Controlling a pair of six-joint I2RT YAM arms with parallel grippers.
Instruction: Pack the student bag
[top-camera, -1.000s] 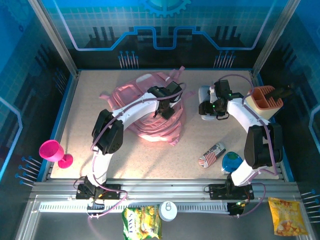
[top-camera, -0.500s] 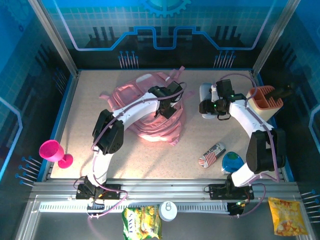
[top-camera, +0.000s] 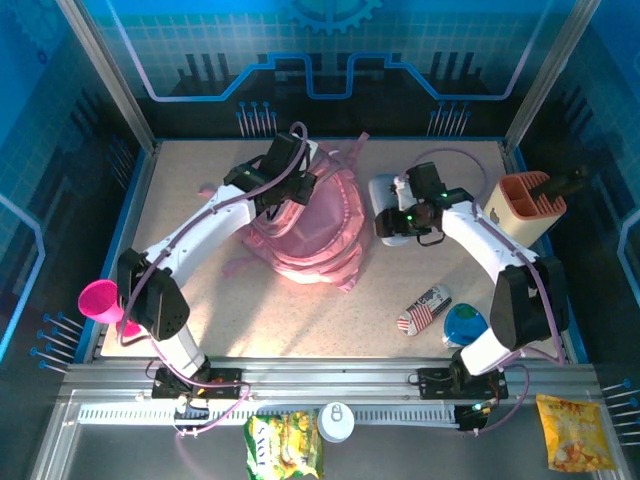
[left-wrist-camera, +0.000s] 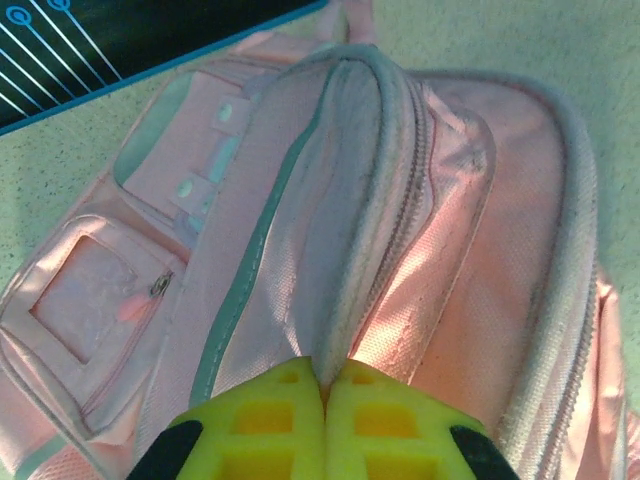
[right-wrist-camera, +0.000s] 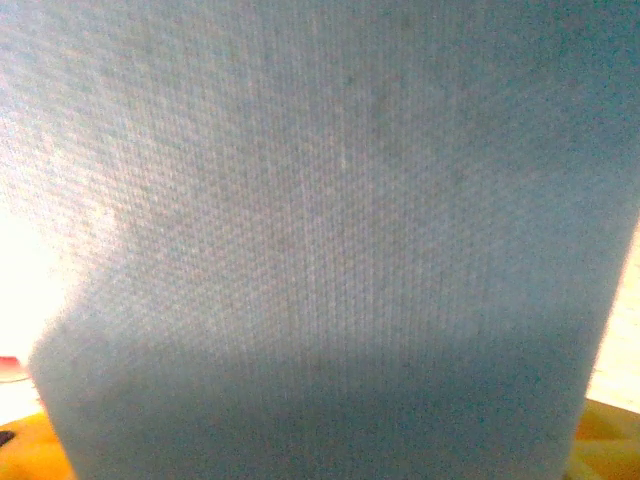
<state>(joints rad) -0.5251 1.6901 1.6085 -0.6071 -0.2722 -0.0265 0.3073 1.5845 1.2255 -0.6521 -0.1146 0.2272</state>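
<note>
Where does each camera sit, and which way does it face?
Top view: above and behind the arms, facing down at the table; both arms show.
Left wrist: on the left arm, facing along the yellow left jaws, shut on a fold of the pink backpack.
Right wrist: on the right arm, pressed close to a pale pouch; the right jaws' tips at the bottom corners.
Shared: top and left wrist see the backpack; top and right wrist, the pouch.

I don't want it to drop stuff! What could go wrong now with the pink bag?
The left fingers pinch just a thin fold of the student bag, so it might slip and flop shut. The pale blue item in the right fingers looks wide and could catch on the opening.
</note>
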